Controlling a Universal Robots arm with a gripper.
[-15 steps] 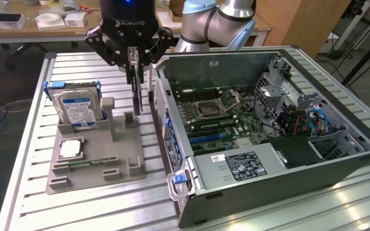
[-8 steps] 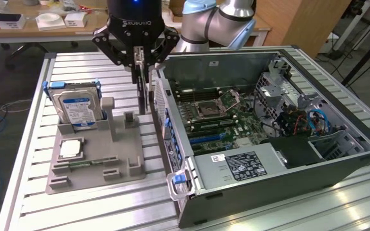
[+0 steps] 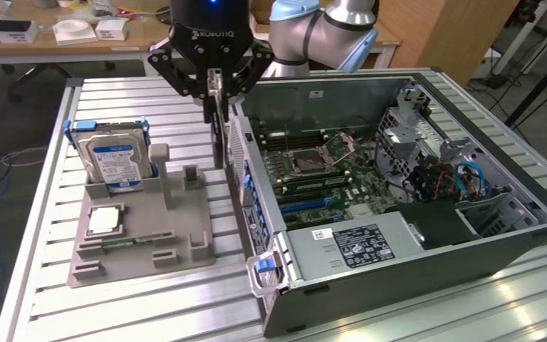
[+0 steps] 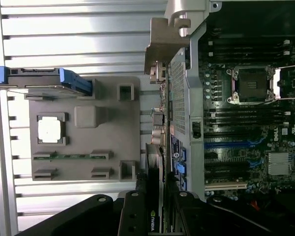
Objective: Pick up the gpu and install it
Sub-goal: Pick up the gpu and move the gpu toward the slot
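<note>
Your gpu (image 3: 219, 142) hangs upright and edge-on, clamped at its upper end between the closed fingers of the pincer (image 3: 217, 96). In the exterior view it hangs over the narrow gap between the grey parts holder (image 3: 145, 235) and the open computer case (image 3: 397, 278). The hard drive (image 3: 112, 160) stands in the holder at the card's nine o'clock. The motherboard (image 3: 345, 178) lies inside the case, at the card's four o'clock. Holder and case rest on the slatted worktop (image 3: 159, 306).

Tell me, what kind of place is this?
Probably a robotics lab or workshop. A robot arm's gripper holds a gpu above a slatted metal table, beside an open computer case and a gray parts holder with a hard drive.
</note>
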